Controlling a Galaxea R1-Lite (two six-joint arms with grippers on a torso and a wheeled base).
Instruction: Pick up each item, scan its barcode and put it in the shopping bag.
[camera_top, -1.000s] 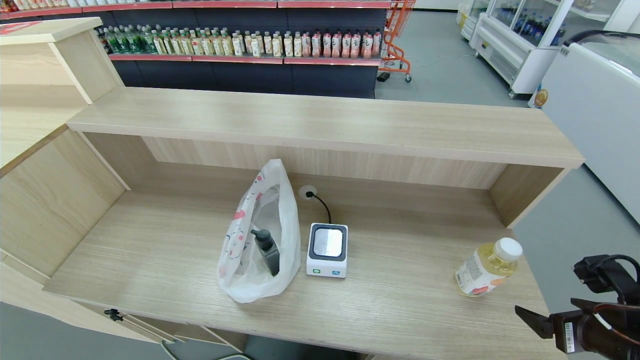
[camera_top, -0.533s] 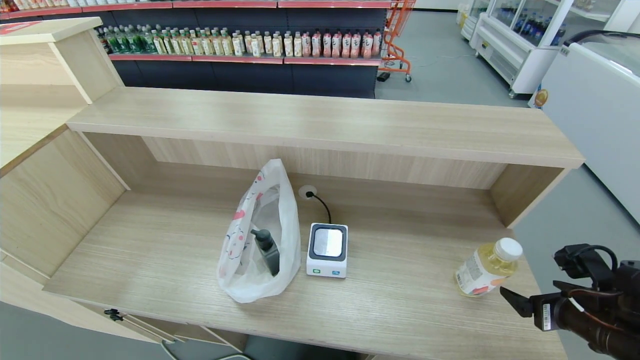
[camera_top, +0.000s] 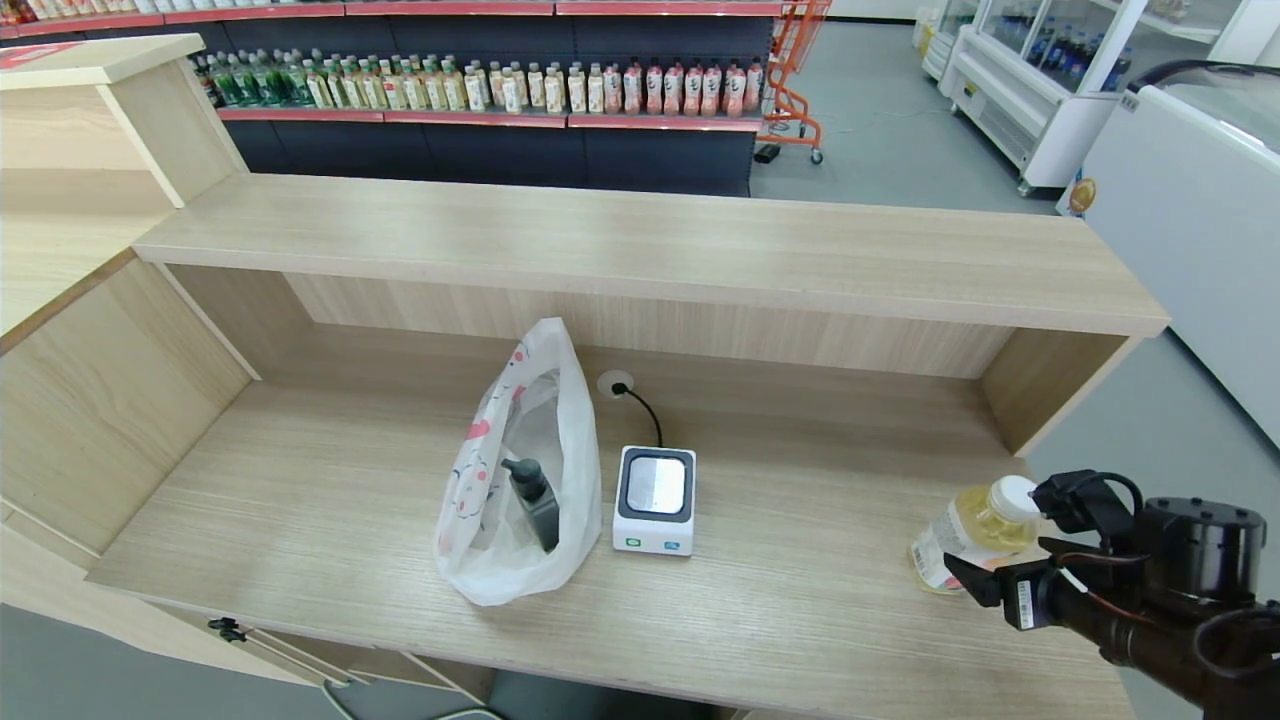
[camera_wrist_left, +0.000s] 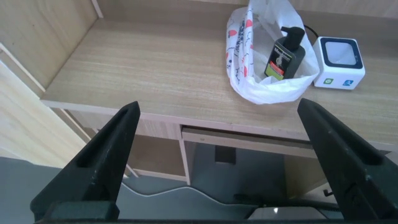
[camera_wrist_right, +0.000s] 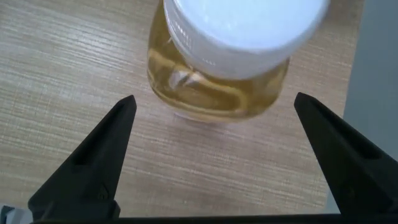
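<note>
since r gripper (camera_top: 998, 530) is spread wide, empty, and bottle (camera_top: 947, 550) stands near counter (camera_top: 800, 600) edge, a finger clip could tip it off; l gripper (camera_wrist_left: 217, 107) also spread, empty.

The shopping bag (camera_top: 470, 520) sits midway along the counter (camera_top: 300, 500), toward its front edge, with a pump bottle (camera_top: 535, 505) inside. The scanner (camera_top: 655, 498) stands just right of the bag. A drink bottle (camera_top: 975, 535) stands well apart, by the counter's right edge.

Four items, three kinds.
One scanner (camera_top: 655, 498); one shopping bag (camera_top: 562, 405) just left of it; two bottles: pump bottle (camera_top: 535, 503) bagged, yellow bottle (camera_top: 975, 530) well right.
</note>
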